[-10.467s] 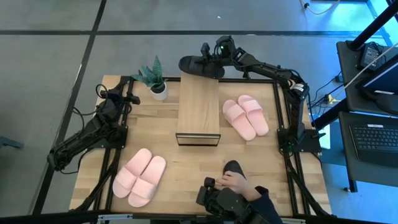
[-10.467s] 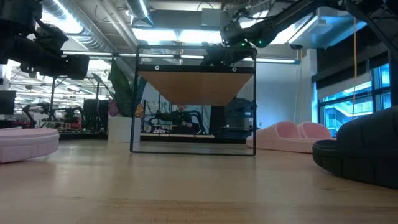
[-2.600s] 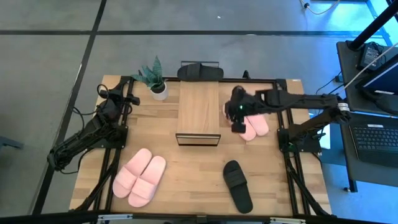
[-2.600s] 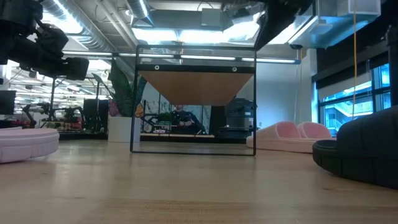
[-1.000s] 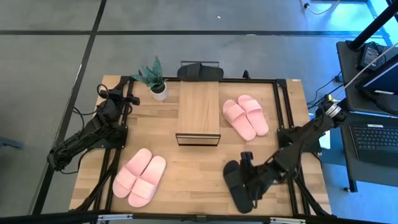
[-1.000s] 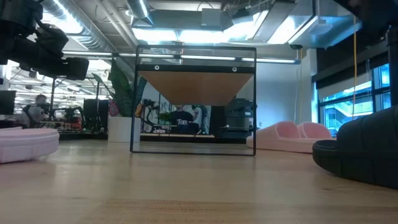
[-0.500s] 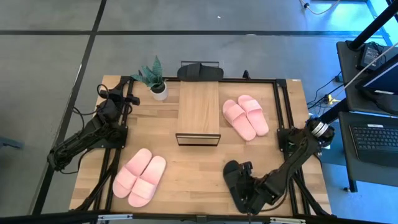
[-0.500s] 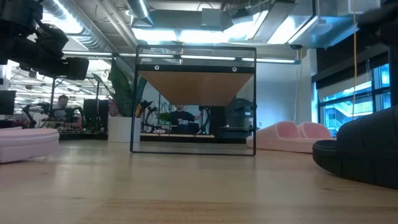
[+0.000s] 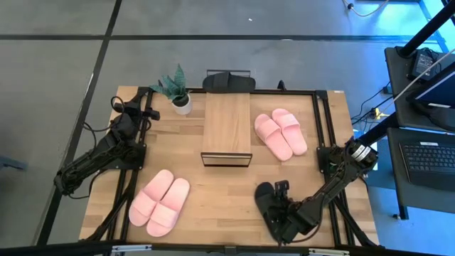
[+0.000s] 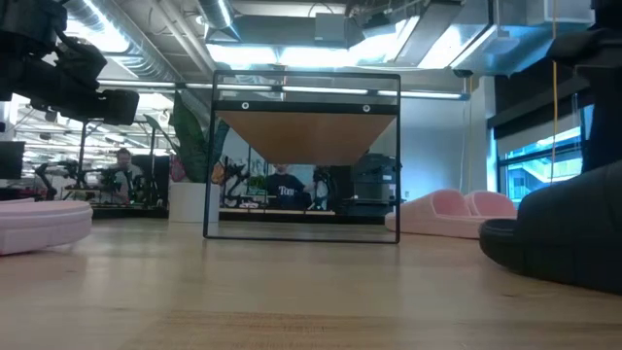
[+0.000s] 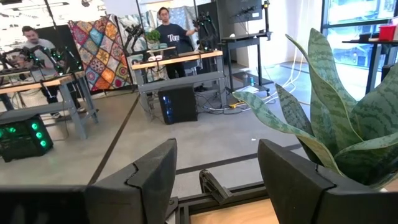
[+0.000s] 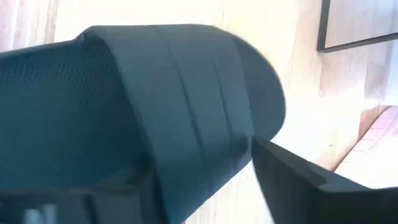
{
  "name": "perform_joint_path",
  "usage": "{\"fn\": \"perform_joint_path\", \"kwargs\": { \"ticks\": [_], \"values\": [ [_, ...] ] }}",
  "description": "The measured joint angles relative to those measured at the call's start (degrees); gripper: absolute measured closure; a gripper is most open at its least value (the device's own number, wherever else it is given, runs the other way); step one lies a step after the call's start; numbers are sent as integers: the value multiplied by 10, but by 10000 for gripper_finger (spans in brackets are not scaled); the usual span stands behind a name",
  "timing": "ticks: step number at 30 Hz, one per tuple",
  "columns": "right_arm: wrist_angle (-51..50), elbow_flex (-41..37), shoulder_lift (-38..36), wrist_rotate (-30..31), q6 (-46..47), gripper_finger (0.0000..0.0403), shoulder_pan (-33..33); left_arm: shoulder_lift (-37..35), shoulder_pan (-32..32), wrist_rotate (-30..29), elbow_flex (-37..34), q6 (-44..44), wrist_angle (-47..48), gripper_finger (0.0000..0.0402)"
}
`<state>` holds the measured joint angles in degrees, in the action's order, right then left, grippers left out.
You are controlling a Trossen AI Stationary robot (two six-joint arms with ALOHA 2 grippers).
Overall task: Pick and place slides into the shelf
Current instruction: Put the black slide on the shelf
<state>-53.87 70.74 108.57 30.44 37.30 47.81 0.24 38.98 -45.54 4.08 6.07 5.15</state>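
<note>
R claw sat over the soft black wide-strap slide at desk front-right w/ fingers straddling the strap, closure undeterminable; recommended: grip strap centrally, lift level, approach light-wood black-framed shelf; L claw released, parked.

Black slide lies flat near the front-right edge, shelf mid-table.

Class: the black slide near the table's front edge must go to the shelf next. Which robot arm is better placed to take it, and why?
The right. Its gripper is already down at the black slide, with one finger beside the strap. The left gripper waits by the plant, across the table from it.
</note>
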Motion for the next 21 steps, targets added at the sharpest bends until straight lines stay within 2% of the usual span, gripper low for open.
{"fn": "perform_joint_path", "kwargs": {
  "ticks": [10, 12, 16, 21],
  "values": [
    [-4, 0, 0, 10, 1, 378, 0, 0, 0, 0, 0, 0, 0, 185],
    [-4, 0, 0, 13, 1, 388, 0, 0, 0, 0, 0, 0, 0, 185],
    [-23, 0, -8, 35, 38, 382, 0, 0, 0, 0, 0, -1, 0, 185],
    [-39, 0, -67, 72, 39, 389, 1, 0, 0, 0, 0, -32, 0, 185]
  ]
}}
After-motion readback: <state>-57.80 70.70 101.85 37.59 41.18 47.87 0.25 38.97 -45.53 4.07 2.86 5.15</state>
